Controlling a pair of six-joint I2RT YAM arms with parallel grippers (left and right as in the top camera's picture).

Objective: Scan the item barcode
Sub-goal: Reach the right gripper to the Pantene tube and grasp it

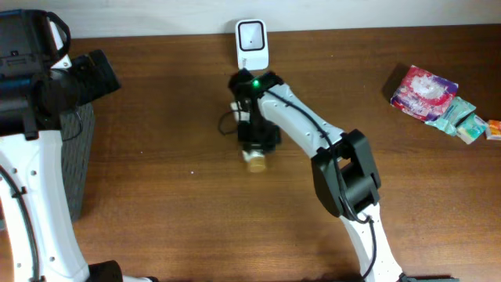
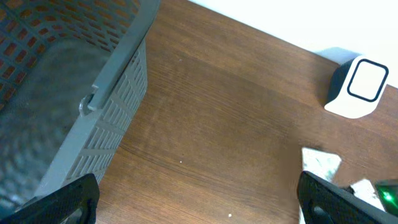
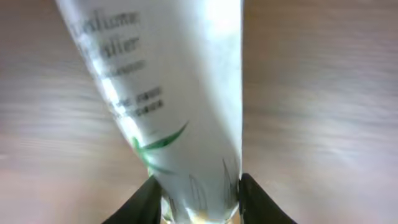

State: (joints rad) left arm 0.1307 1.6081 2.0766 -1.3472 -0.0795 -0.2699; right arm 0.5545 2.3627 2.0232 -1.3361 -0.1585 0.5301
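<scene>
Brown wood table (image 1: 156, 117), white wall (image 1: 352, 12) behind. Tube (image 3: 180, 93) at overhead centre, below scanner (image 1: 251, 43); long axis top-to-bottom, cap (image 1: 255, 162) toward bottom edge. Right gripper (image 1: 257, 147) clamps it; left gripper (image 2: 196, 196) wide.

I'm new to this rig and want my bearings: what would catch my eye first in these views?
The right gripper stands out at the middle of the table, its jaws pressed against the sides of a white tube with a green leaf print. Just behind it, at the far edge, stands the white barcode scanner. Colourful packets lie at far right, and a grey basket sits at the left.
</scene>
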